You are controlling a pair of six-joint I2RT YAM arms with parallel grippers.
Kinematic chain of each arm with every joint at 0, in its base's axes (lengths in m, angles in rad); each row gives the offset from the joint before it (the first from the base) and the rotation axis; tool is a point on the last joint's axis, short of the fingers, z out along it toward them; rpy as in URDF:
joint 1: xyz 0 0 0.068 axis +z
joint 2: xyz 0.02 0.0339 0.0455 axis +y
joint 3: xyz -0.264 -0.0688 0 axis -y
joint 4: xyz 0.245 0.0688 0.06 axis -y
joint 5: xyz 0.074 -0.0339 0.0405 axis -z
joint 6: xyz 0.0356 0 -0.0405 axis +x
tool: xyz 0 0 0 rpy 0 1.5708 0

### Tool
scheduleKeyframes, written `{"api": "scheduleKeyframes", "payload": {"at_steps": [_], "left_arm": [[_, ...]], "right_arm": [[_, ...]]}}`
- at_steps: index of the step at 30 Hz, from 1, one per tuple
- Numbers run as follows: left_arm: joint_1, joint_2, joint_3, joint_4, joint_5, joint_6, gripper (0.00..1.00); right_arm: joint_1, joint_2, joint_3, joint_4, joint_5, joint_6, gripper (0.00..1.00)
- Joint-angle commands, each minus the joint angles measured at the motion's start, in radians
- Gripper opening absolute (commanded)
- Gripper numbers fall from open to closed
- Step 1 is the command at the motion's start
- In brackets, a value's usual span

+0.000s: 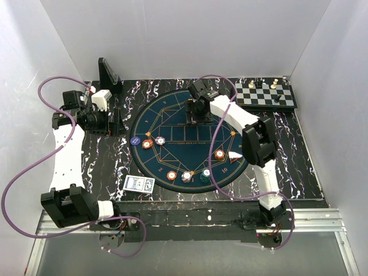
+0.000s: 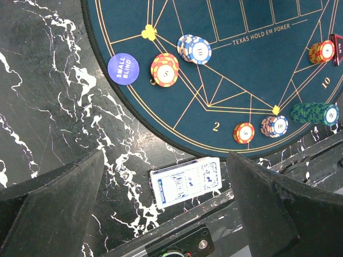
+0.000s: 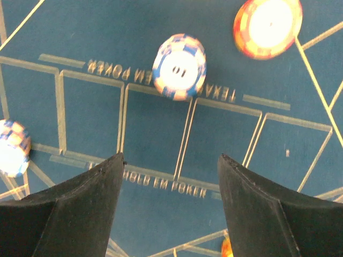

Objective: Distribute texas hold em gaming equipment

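Observation:
Poker chips stand in small stacks on the round dark-blue mat [image 1: 190, 100]: orange [image 1: 148, 144], white-blue [image 1: 160, 140], orange [image 1: 219, 154], and orange [image 1: 172, 175], white-blue [image 1: 186, 176] and green [image 1: 205, 174] near its front edge. A blue-and-white pack of playing cards [image 1: 138, 183] [image 2: 186, 182] lies flat on the marbled table just off the mat. My right gripper [image 1: 199, 112] [image 3: 171, 160] hovers open over the mat's upper middle with nothing between its fingers; a white-blue stack [image 3: 179, 67] sits ahead of it. My left gripper [image 1: 113, 100] [image 2: 165, 155] stands wide open and empty at the table's left.
A chessboard [image 1: 265, 95] with pieces sits at the back right. A blue "small blind" disc [image 2: 123, 69] lies at the mat's left edge. White walls close in the table on three sides. A metal rail [image 1: 190, 221] runs along the front.

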Motion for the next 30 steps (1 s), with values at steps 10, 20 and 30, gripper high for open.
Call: {"api": "scheduleKeyframes", "payload": {"at_steps": [10, 20, 30], "left_arm": [[0.004, -0.067, 0.058, -0.048, 0.021, -0.002, 1.0], [0.004, -0.078, 0.05, -0.032, 0.009, -0.006, 1.0], [0.004, -0.07, 0.058, -0.026, 0.001, -0.011, 1.0]], "right_arm": [[0.31, -0.386, -0.432, 0.013, -0.038, 0.024, 0.87], [0.413, -0.424, -0.585, 0.053, -0.067, 0.044, 0.9], [0.454, -0.358, -0.592, 0.054, -0.109, 0.035, 0.91]]}}
